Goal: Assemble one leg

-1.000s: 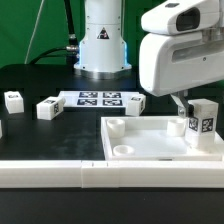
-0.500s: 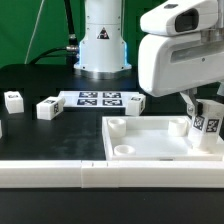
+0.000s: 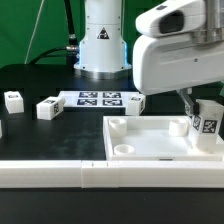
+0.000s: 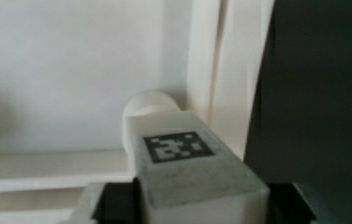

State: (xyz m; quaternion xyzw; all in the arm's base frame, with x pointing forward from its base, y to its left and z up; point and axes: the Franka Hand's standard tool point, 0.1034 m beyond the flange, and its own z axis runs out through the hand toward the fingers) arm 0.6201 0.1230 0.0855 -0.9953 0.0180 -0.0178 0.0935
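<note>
White hard plastic, blocky: the leg (image 3: 205, 124) looks light and rigid, unlikely to crush, but its smooth faces could slip or twist under a loose pinch. The best hold appears to be across two opposite flat sides near its upper end, leaving the lower end free for a socket. It stands at about 3 o'clock in the exterior view, over the near right corner of the white panel (image 3: 150, 146), leaning slightly. The gripper (image 3: 203, 108) sits partly behind the arm's bulky white housing there, so the grasp is only partly readable from outside. The wrist view settles it: the dark fingers (image 4: 112, 206) press against either side of the leg, closed on it, tagged face toward the camera, a rounded corner socket (image 4: 155, 106) just beyond. The leg's foot touches the panel. Only the exterior view shows the marker board (image 3: 98, 98) and a spare leg (image 3: 47, 108) near 9 o'clock.
</note>
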